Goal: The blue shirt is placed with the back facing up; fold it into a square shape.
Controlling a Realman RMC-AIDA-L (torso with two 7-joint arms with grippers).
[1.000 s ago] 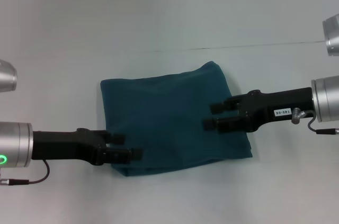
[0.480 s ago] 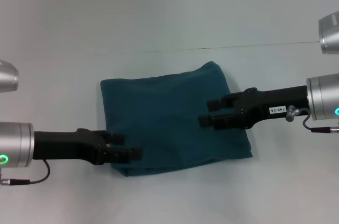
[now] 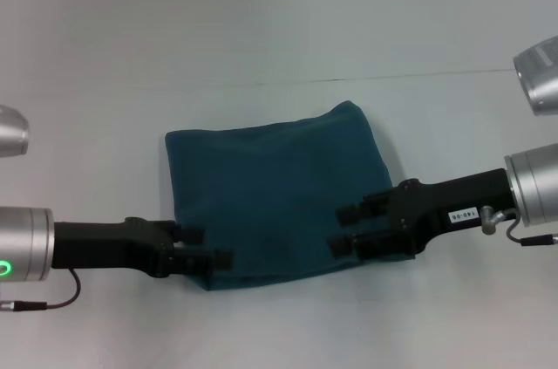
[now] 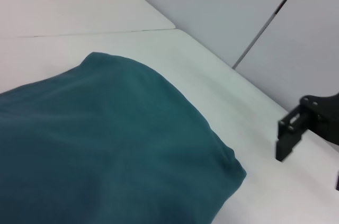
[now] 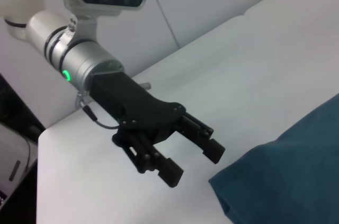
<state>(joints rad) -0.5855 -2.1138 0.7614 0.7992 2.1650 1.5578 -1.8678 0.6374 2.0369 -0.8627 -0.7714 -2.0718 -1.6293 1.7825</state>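
While the cloth lies this flat: the blue shirt [image 3: 283, 199] reads as already folded into a rough square on the white bench [image 3: 279, 29], so the step in hand looks like tidying or letting go.
Shirt position: middle of the bench, between the two arms; far right corner bulges a little, near edge shows a doubled layer.
How to do it well: I would back both arms out low and straight along the bench, away from the cloth, so no finger drags a layer; if the near edge needs squaring, press it, don't pull.
Risk: soft knit will ride along with any finger that snags, which would spoil the near left corner.
Left end effector [image 3: 209, 247]: at the shirt's near left corner, fingers parted with a clear gap, nothing pinched; the right wrist view shows it just beside the cloth edge, apart from it.
Right end effector [image 3: 353, 228]: over the shirt's near right part, fingers spread, gripping nothing; whether it touches the cloth I cannot tell.
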